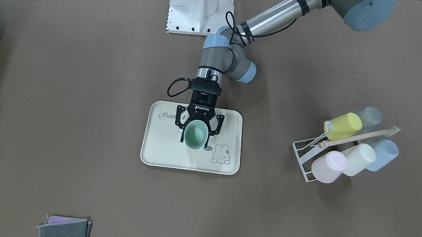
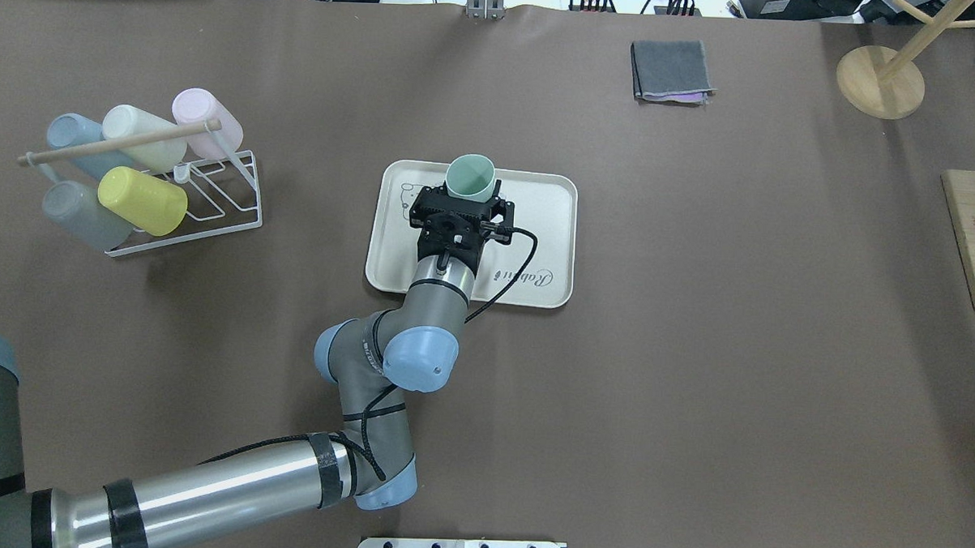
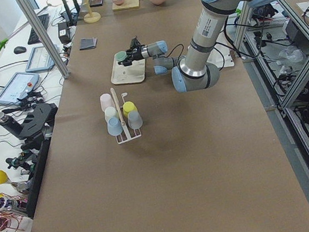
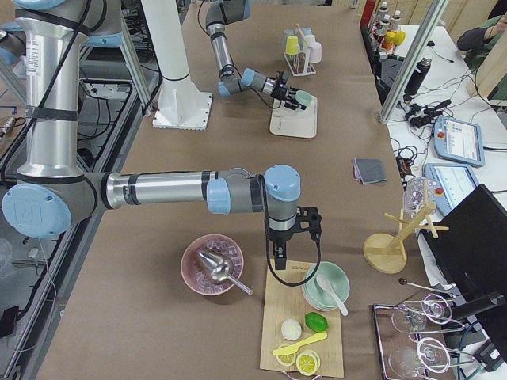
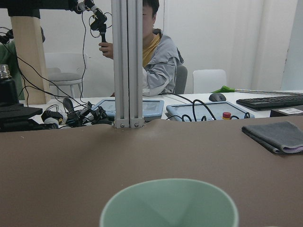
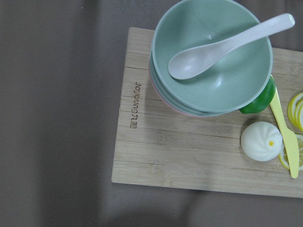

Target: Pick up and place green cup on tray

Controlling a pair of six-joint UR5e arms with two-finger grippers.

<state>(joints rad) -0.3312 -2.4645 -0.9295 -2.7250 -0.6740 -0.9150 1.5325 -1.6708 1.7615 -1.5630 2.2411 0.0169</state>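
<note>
Left gripper [image 1: 195, 142], clamped around the cup [image 1: 195, 133], holds it mid-tray [image 1: 162, 153]; placing looks nearly done, release likely next.

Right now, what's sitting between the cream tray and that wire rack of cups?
Nothing. Only bare brown table separates the tray from the rack, as the overhead view shows clearly.

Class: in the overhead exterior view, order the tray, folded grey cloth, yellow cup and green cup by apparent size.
1. tray
2. grey cloth and yellow cup: too alike to rank.
3. green cup, seen mouth-on and partly hidden by the left gripper.
</note>
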